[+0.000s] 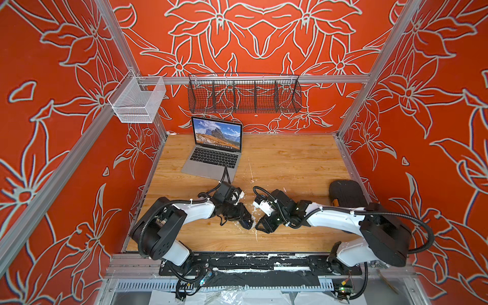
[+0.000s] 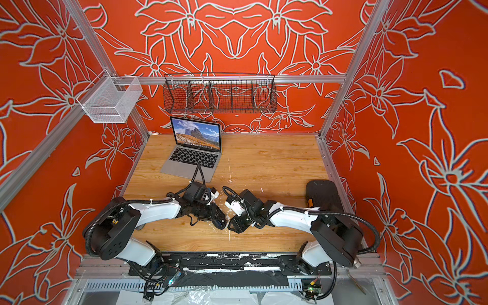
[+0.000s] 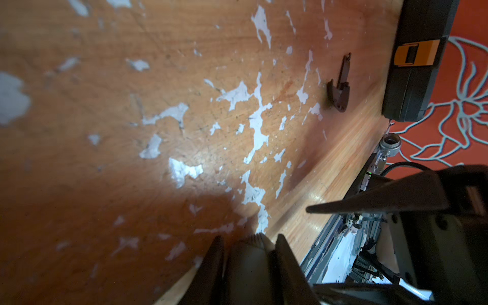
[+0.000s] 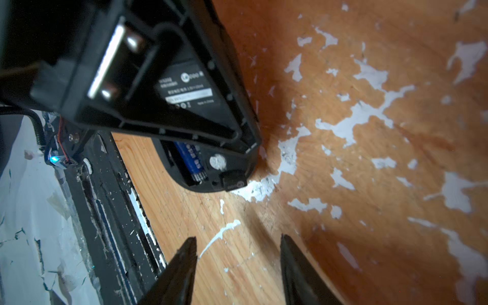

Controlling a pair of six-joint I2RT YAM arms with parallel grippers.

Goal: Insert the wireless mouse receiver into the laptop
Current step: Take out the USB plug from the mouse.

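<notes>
My right gripper (image 4: pixel 239 237) is spread and empty, pointing at the wireless mouse receiver (image 4: pixel 233 181), which is socketed in the mouse (image 4: pixel 200 188) that my left gripper (image 3: pixel 249 237) clamps. I should centre on the stub, pinch its sides and pull straight. The laptop (image 1: pixel 211 163) is well apart.

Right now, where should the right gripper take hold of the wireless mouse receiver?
Likely by the black cap of the receiver, the only part standing out of its slot in the mouse, beside the blue battery. Bring the right gripper straight on, its open jaws either side of the cap.
</notes>
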